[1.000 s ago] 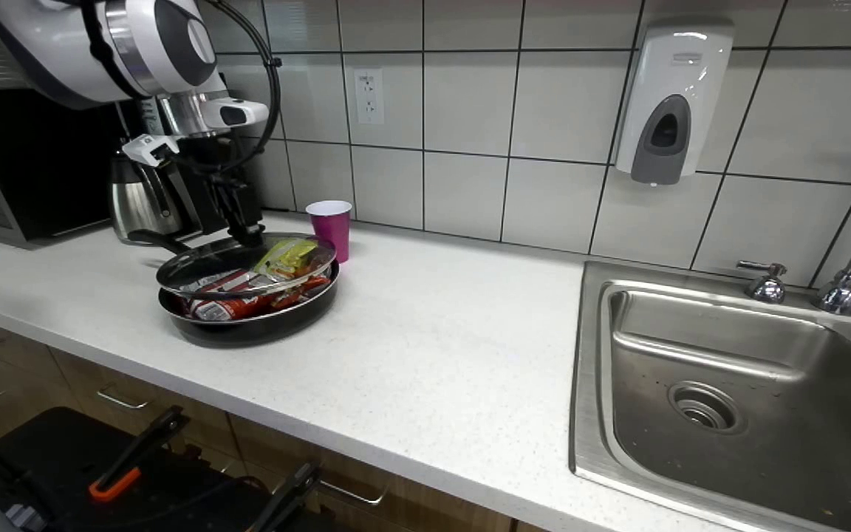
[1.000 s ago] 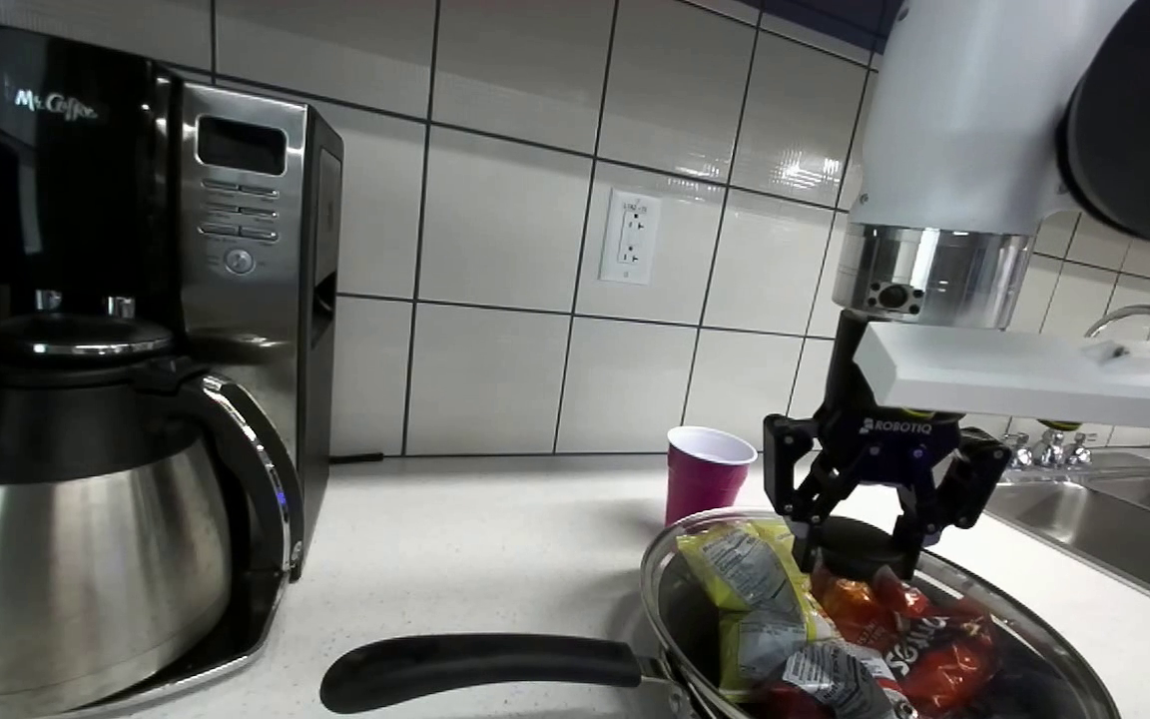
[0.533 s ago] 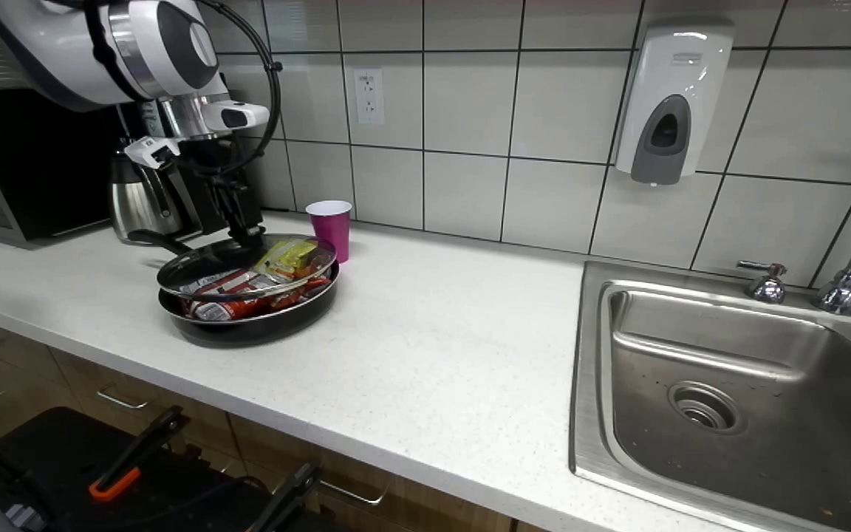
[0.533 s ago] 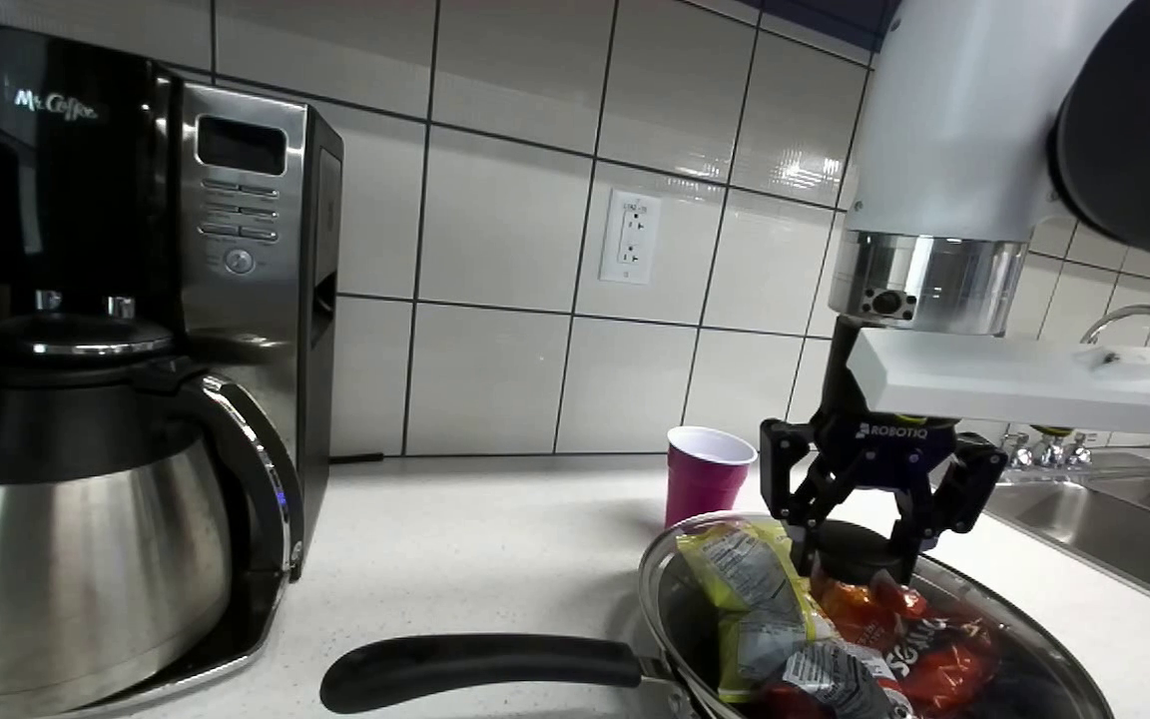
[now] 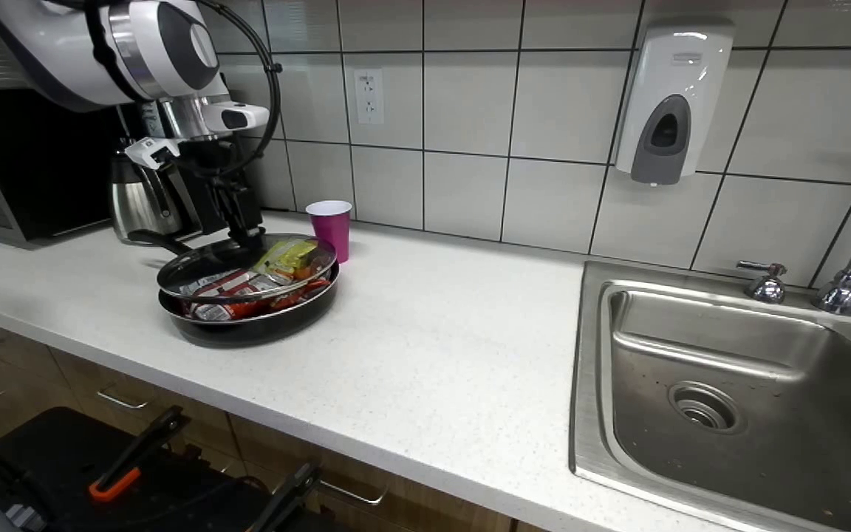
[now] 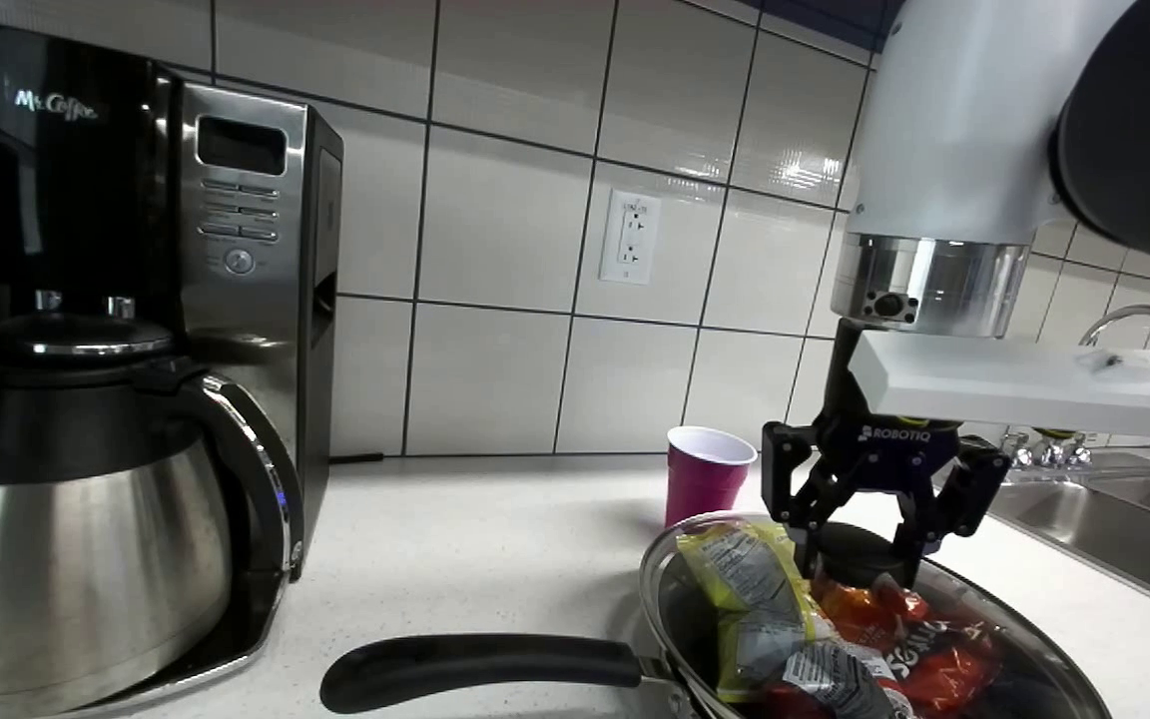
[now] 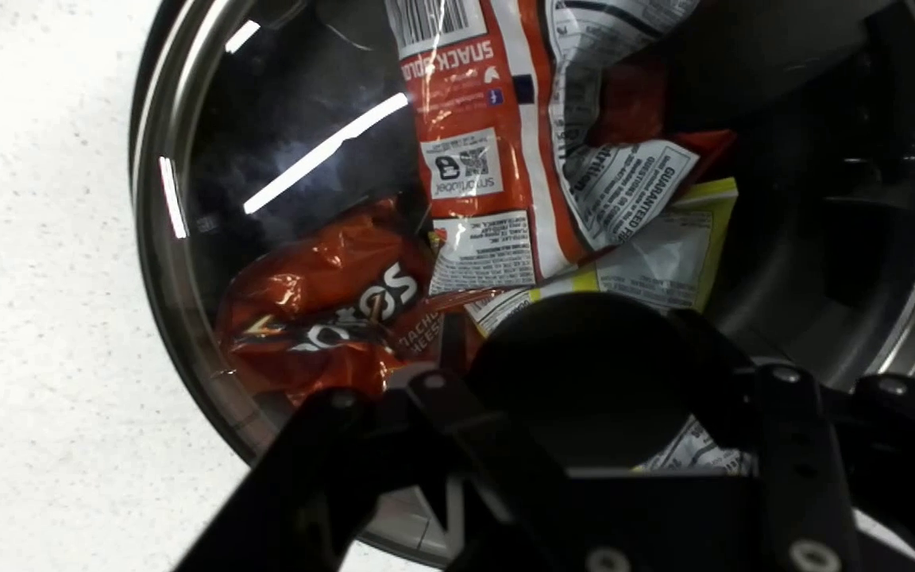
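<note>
Claw (image 6: 856, 569) half-closed, I grip the round black knob (image 7: 577, 373) of a clear glass lid (image 5: 222, 264) above a long-handled black frying pan (image 5: 263, 330) of glossy red and yellow snack bags (image 7: 465, 119) — 1 slip on that rounded hold could drop the lid.

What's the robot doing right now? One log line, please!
Gripper: closed on lid knob | glass lid: gap showing above pan | snack bags: inside pan

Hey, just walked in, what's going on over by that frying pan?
A robot arm has its jaws closed around the black knob of a glass lid. The lid is over a black frying pan holding snack bags, but not seated: a gap shows between lid and pan. A pink cup stands beside the pan on the counter.
</note>
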Controlling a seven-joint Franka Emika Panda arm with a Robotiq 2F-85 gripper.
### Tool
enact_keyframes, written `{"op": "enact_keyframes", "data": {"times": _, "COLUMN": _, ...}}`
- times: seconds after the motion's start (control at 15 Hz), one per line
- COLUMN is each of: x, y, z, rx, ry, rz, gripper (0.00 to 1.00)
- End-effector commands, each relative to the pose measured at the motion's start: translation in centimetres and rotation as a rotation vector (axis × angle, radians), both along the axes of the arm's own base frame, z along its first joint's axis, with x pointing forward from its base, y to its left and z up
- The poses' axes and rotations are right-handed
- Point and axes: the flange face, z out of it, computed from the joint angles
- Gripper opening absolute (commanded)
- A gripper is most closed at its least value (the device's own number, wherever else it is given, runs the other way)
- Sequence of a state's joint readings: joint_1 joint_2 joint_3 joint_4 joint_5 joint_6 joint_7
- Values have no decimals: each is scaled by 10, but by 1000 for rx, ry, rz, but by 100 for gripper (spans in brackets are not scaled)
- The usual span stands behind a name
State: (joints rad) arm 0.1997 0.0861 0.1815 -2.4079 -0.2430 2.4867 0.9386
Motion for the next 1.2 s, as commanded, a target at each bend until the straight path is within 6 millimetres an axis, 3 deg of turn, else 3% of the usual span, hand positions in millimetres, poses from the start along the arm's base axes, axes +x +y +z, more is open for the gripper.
{"op": "enact_keyframes", "data": {"times": 0.0, "x": -6, "y": -3, "z": 3, "rx": -4, "ry": 6, "rz": -28, "gripper": 39}}
{"op": "enact_keyframes", "data": {"times": 1.13, "x": -16, "y": -12, "z": 5, "rx": 18, "ry": 69, "rz": -57, "gripper": 39}}
